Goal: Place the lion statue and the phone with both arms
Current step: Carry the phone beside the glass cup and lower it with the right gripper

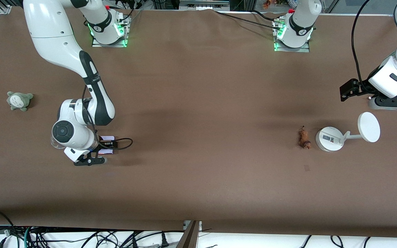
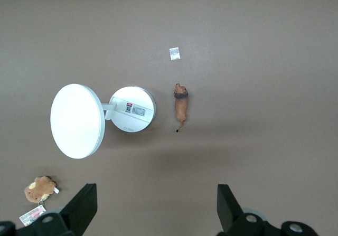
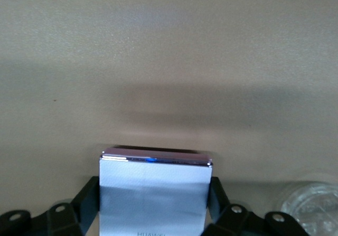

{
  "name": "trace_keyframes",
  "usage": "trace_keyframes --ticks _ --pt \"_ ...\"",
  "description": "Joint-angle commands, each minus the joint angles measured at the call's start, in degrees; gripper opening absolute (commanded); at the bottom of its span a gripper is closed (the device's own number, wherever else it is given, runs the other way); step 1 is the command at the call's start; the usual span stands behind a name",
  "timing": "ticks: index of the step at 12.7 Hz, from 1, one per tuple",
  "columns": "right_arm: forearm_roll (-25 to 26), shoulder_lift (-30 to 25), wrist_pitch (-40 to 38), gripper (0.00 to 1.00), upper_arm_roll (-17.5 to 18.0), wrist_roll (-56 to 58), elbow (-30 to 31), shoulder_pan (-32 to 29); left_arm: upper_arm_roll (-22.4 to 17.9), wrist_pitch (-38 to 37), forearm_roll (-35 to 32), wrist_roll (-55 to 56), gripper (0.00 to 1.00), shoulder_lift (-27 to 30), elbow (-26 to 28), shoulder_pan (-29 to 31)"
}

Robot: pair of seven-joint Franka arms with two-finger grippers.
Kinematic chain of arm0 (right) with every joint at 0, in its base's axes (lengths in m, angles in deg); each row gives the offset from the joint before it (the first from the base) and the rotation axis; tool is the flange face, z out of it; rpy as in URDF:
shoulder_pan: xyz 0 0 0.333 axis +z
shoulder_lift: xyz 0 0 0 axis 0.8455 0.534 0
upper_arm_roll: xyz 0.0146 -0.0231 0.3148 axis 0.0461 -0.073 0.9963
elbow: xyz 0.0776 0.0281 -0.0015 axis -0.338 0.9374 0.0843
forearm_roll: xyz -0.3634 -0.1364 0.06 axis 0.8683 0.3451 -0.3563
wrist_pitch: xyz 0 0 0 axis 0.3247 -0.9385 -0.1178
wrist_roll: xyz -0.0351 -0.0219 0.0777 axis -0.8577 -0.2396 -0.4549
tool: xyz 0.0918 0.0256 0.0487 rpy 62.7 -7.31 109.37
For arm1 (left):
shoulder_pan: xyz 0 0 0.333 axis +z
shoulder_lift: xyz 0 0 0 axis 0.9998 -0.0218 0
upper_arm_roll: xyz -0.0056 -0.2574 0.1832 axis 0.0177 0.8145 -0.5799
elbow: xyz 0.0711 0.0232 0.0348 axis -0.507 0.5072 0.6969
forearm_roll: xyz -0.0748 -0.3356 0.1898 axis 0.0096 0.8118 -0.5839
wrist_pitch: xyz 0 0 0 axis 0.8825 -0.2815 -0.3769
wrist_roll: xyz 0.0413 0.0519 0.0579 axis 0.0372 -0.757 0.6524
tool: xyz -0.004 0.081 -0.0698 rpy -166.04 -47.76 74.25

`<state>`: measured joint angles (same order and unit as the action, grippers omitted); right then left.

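The phone (image 1: 107, 138), a flat lavender slab, is clamped between the fingers of my right gripper (image 1: 106, 145), low over the table toward the right arm's end. In the right wrist view the phone (image 3: 154, 186) fills the space in my right gripper (image 3: 156, 210). The lion statue (image 1: 304, 137), a tiny reddish-brown figurine, lies on the table beside a white stand toward the left arm's end. It also shows in the left wrist view (image 2: 181, 104). My left gripper (image 1: 348, 90) is open and empty, high over the table; its fingers (image 2: 84, 204) stand wide apart around my left gripper's midpoint (image 2: 156, 207).
A white round-based stand (image 1: 328, 139) with a disc (image 1: 368, 127) stands beside the lion. A grey-green plush (image 1: 19, 100) lies at the right arm's end. A brown plush with a tag (image 2: 40, 188) and a clear glass object (image 3: 309, 205) are also in view.
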<state>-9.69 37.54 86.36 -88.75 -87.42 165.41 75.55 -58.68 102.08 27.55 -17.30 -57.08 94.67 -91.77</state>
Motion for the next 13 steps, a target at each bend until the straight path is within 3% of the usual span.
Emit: trace_keyframes --ticks 1,2,6,13 --pt "-1.34 -0.13 0.97 0.72 0.08 0.94 -0.01 -0.07 -0.3 -1.37 1.47 0.1 1.0 -0.73 -1.79 -0.24" --pt "-1.34 -0.39 0.88 0.99 0.08 0.59 -0.02 -0.07 -0.3 -1.37 1.39 0.1 1.0 -0.73 -1.79 -0.24" --pt "-1.42 -3.98 -4.37 1.0 0.08 0.68 -0.63 0.02 -0.3 -1.37 1.47 0.1 1.0 -0.73 -1.87 -0.24" --pt "-1.34 -18.47 -32.47 1.0 -0.18 -5.37 -8.79 0.02 -0.3 -1.37 1.47 0.1 1.0 -0.73 -1.79 -0.24"
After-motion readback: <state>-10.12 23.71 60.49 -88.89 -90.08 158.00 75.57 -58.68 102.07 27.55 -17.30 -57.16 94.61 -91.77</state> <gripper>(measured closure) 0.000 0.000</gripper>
